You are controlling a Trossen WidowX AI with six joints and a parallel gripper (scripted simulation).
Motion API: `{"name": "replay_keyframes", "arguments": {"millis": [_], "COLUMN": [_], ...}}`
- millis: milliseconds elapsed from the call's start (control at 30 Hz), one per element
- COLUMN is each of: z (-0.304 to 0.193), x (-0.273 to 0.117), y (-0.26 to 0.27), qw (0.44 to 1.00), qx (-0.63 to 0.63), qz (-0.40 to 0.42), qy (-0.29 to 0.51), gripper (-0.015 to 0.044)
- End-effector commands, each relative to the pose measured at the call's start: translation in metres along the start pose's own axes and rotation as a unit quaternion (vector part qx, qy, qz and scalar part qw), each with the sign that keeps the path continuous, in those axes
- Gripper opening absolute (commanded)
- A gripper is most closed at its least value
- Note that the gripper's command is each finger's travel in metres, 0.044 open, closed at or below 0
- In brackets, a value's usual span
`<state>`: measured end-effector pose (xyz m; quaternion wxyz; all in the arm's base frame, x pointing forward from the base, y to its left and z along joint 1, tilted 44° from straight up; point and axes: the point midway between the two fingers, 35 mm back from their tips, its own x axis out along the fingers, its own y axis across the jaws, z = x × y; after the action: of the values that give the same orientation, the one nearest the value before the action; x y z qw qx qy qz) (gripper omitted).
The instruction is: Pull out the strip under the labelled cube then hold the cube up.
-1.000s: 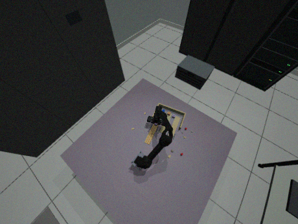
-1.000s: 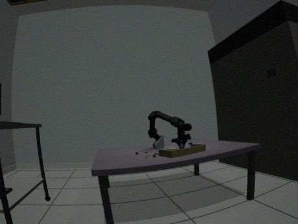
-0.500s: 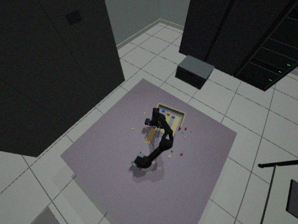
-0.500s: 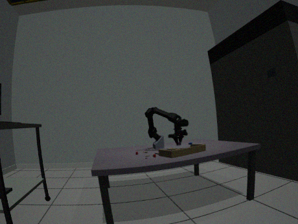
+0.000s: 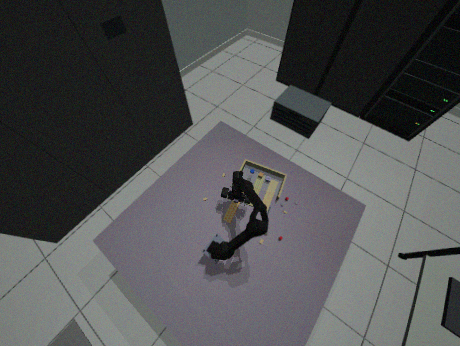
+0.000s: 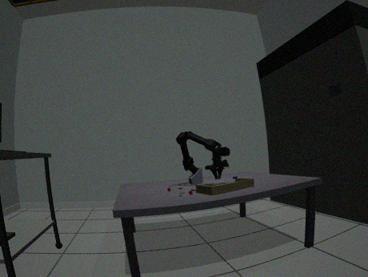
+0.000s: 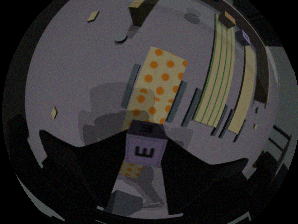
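My gripper [image 6: 218,176] [image 7: 145,136] is shut on a purple cube [image 7: 144,150] marked with a black E. In the wrist view the cube sits between the two dark fingers, over a cream strip with orange dots [image 7: 157,90]. The cube appears raised off the strip. The dotted strip also shows in the top view as an orange-tan piece [image 5: 230,212], sticking out of the tray's open front side. A green-striped strip [image 7: 216,85] and a plain cream strip [image 7: 243,92] lie to its right in the tray [image 5: 282,187] [image 6: 224,186].
An orange cube [image 7: 227,19] [image 5: 260,175] is at the striped strip's far end, another purple cube [image 7: 245,37] [image 5: 268,179] at the plain strip's. A blue cube [image 5: 252,171] is in the back corner. Low dark rails [image 7: 176,102] flank the strips. Red pieces [image 5: 280,238] [image 6: 169,189] lie outside the tray.
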<state>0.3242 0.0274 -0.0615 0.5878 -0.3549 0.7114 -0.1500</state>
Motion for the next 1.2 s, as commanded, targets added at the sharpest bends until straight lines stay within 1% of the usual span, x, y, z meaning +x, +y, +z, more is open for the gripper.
{"name": "replay_keyframes", "arguments": {"millis": [0, 200, 367, 433, 1167], "z": [-0.015, -0.026, -0.026, -0.026, -0.026], "x": [-0.001, -0.002, -0.032, -0.037, -0.037], "y": [0.002, 0.004, 0.004, 0.004, 0.004], "qw": [1.000, 1.000, 1.000, 1.000, 1.000], "qx": [0.002, 0.002, 0.002, 0.002, 0.002], "qz": [0.002, 0.001, 0.002, 0.002, 0.002], "qy": [-0.001, -0.001, -0.002, -0.002, -0.002], "gripper": [0.0000, 0.0000, 0.0000, 0.0000, 0.0000]}}
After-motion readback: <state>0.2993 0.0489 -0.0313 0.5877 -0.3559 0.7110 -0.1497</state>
